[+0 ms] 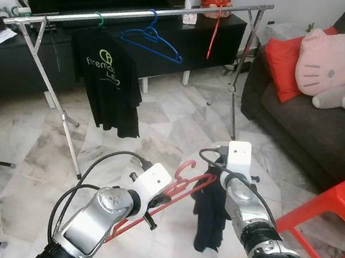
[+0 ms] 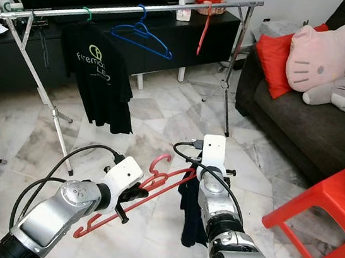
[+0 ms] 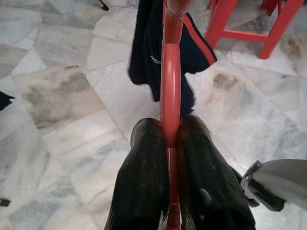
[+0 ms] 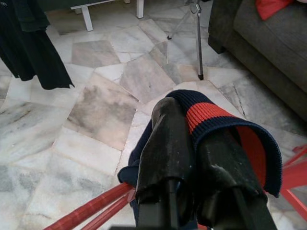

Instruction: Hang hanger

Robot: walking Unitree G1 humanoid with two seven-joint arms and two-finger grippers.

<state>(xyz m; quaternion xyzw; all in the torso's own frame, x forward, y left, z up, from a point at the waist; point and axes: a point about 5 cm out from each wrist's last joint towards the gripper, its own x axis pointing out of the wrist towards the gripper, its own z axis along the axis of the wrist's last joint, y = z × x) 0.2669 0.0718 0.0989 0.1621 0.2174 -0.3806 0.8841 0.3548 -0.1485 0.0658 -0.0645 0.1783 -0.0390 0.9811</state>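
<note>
The left tool (image 3: 171, 143) pinches the red hanger (image 1: 174, 190), held low above the floor; the right tool (image 4: 201, 139) pinches the dark garment's (image 1: 210, 217) collar (partly draped). Seat both shoulders before lifting toward the rail (image 1: 136, 15).

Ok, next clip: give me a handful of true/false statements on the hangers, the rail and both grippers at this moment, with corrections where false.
1. The left gripper is shut on the red hanger. True.
2. The right gripper pinches the navy garment with a red stripe. True.
3. The blue hanger on the clothes rail carries a shirt. False: it hangs bare; the black T-shirt hangs on a separate green-hooked hanger.
4. The red hanger's hook is already over the rail. False: the hanger is held low over the marble floor, well short of the rail.
5. A blue stool stands to the robot's right. False: the stool is red.
</note>
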